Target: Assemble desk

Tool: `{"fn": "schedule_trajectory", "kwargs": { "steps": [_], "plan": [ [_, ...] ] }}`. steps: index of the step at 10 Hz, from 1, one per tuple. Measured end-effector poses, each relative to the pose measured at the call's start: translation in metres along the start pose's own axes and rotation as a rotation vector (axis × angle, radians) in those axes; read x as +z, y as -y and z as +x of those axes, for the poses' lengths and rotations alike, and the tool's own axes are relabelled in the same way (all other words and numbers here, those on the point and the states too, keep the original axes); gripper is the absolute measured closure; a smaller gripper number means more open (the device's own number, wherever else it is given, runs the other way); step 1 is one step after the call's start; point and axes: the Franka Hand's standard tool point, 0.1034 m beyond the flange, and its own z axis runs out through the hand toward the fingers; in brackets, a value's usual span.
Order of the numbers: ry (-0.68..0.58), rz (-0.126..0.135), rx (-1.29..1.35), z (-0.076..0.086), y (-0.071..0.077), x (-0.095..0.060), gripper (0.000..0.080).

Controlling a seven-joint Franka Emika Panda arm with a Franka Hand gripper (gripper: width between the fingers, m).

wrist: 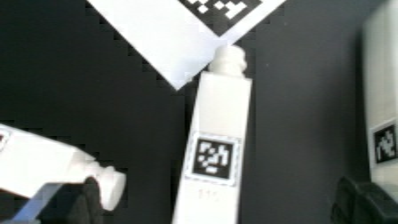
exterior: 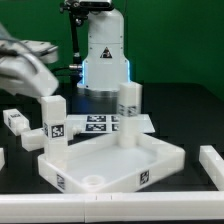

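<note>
The white desk top (exterior: 120, 160) lies at the front of the exterior view, with two legs standing upright in it, one on its left (exterior: 55, 125) and one at its back (exterior: 128, 108). Two loose legs (exterior: 15, 120) lie on the exterior view's left, and a plain white rail lies on its right. My gripper (exterior: 40, 80) hangs blurred above the left legs. In the wrist view my gripper (wrist: 214, 212) is open, and its dark fingers (wrist: 63, 205) stand on either side of a lying tagged leg (wrist: 217, 130) without touching it. A second leg (wrist: 54, 160) lies beside it.
The marker board (exterior: 95, 122) lies behind the desk top; its corner (wrist: 187, 30) shows just past the lying leg's end. The robot base (exterior: 105, 55) stands at the back. A white tagged part (wrist: 379, 135) sits close to one side of the gripper.
</note>
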Motion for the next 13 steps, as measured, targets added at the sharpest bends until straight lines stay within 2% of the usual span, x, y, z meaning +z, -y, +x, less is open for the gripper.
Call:
{"fn": "schedule_trajectory", "kwargs": {
  "steps": [1,2,3,4,5,7,8,9,10,13],
  "plan": [
    [0.07,-0.008,0.014,0.002,-0.006,0.005,0.0151],
    [0.115,-0.017,0.015,0.001,-0.005,0.007,0.0151],
    [0.182,-0.021,0.022,-0.005,-0.007,0.009,0.0151],
    [0.178,-0.026,0.024,0.002,-0.008,0.01,0.0151],
    [0.179,-0.027,0.024,0.001,-0.007,0.011,0.0151],
    [0.216,0.026,0.146,0.011,-0.007,0.018,0.0151],
    [0.217,0.033,0.164,0.017,-0.006,0.021,0.0151],
    [0.226,0.034,0.172,0.02,-0.007,0.027,0.0151],
    [0.226,0.024,0.167,0.02,-0.007,0.032,0.0151],
    [0.227,0.024,0.171,0.02,-0.006,0.032,0.0151]
  ]
}}
